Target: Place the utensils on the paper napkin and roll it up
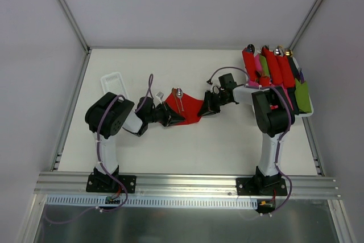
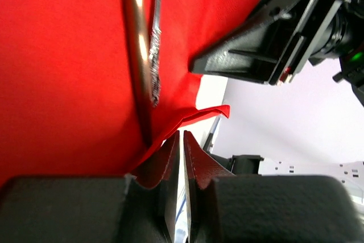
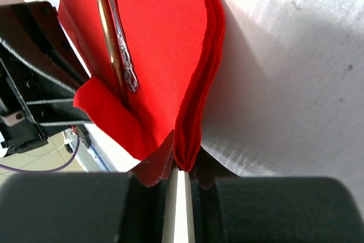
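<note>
The red paper napkin (image 1: 190, 108) lies mid-table between my two grippers. Two slim utensils, one silvery and one copper-coloured, lie on it, their heads (image 1: 178, 91) toward the far side. In the left wrist view the handles (image 2: 138, 44) run down the napkin (image 2: 62, 78). My left gripper (image 2: 182, 138) is shut, with the napkin's near edge at its very tips; it sits at the napkin's left side (image 1: 172, 116). My right gripper (image 3: 182, 163) is shut on the napkin's folded right edge (image 3: 196, 106), also seen from above (image 1: 206, 106). The handles (image 3: 116, 44) lie beside that fold.
A white tray (image 1: 114, 81) stands at the far left. A tray (image 1: 304, 112) at the right holds several red, pink and green rolled bundles (image 1: 273, 66). The right gripper's black body (image 2: 267, 44) sits close to the left gripper's fingers.
</note>
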`<state>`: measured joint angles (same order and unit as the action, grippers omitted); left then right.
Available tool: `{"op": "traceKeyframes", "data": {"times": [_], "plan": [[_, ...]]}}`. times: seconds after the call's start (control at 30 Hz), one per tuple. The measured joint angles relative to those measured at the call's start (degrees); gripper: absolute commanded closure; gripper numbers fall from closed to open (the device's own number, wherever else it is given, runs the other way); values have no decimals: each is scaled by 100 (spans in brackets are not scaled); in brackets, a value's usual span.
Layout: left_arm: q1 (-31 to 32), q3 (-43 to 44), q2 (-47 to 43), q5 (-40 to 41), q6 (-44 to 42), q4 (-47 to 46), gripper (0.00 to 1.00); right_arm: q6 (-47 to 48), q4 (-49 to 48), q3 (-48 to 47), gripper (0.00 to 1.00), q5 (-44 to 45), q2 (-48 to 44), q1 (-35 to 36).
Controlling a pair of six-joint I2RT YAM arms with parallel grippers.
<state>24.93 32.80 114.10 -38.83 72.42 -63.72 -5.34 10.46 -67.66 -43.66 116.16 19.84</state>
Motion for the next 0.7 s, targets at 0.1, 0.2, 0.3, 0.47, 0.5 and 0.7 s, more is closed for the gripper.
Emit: {"op": "traceKeyframes", "data": {"times": [0.1, 0.2, 0.3, 0.47, 0.5, 0.7], "plan": [[66, 13, -35, -7, -7, 39, 93, -22, 0, -2, 91, -2, 7, -2], [129, 50, -35, -7, -11, 76, 93, -52, 2, -2, 92, -4, 15, -2], [175, 103, -35, -4, -15, 109, 92, -72, 2, -2, 92, -9, 20, -2], [177, 203, -33, -2, -4, 116, 91, -111, 4, -4, 92, -20, 33, -2], [177, 229, -33, 0, 0, 116, 91, -120, 4, -7, 92, -26, 37, -2], [177, 382, 59, 61, 37, 140, 94, -125, 7, -15, 92, -61, 55, -2]]}}
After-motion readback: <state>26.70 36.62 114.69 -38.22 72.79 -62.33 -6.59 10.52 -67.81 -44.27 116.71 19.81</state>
